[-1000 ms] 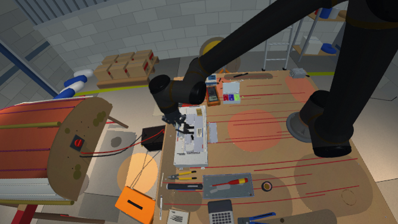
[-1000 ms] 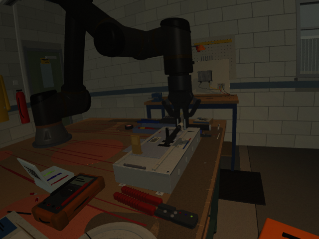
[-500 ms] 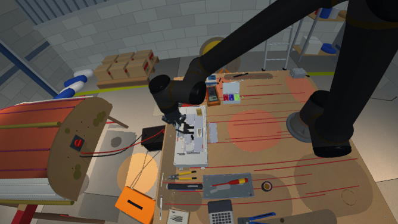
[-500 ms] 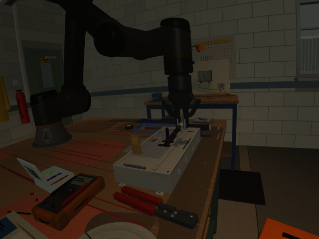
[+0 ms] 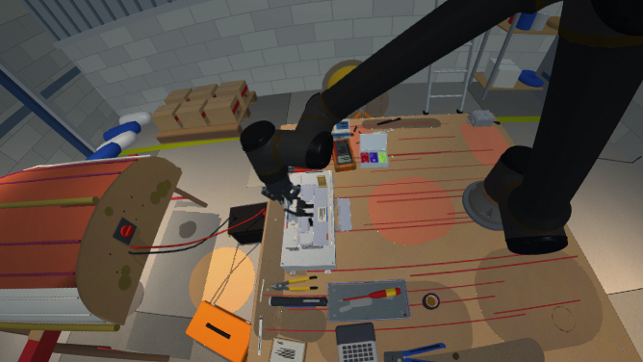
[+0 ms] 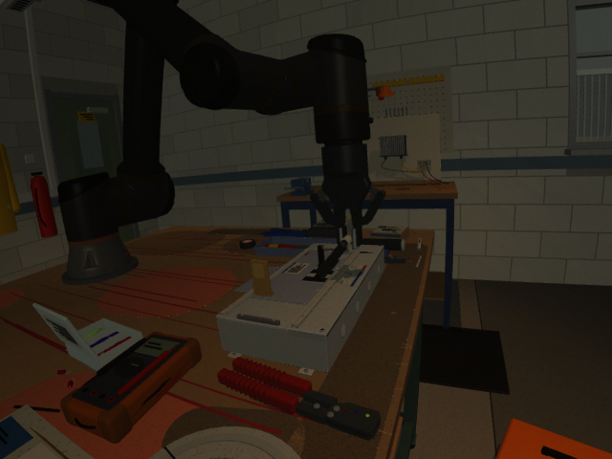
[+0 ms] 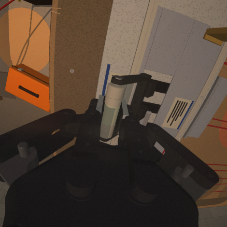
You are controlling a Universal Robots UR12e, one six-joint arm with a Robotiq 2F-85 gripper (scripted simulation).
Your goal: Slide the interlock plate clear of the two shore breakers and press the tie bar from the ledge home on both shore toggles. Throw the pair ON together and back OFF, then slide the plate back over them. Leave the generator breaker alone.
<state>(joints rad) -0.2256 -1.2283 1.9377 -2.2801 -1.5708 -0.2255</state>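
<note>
The two shore toggles (image 7: 147, 96) are partly hidden behind my fingers; they are black levers on the grey breaker panel (image 6: 306, 296). The tie bar (image 7: 112, 106) is a pale cylinder with a black arm (image 7: 131, 78) at its far end, and that arm reaches over the toggles. In the second side camera the bar (image 6: 338, 249) slopes down toward the toggles (image 6: 321, 259). The grey interlock plate (image 7: 173, 74) lies on the panel just beyond the toggles. A yellow block (image 6: 260, 278), maybe the generator breaker, stands farther along the panel. My gripper (image 7: 111, 108) is closed around the tie bar.
The table's edge (image 6: 420, 296) runs close beside the panel. A red-handled voltage tester and a multimeter (image 6: 131, 373) lie at the panel's near end. An orange case (image 5: 219, 329) sits on the floor beside the table. Hand tools (image 5: 293, 284) lie past the panel's other end.
</note>
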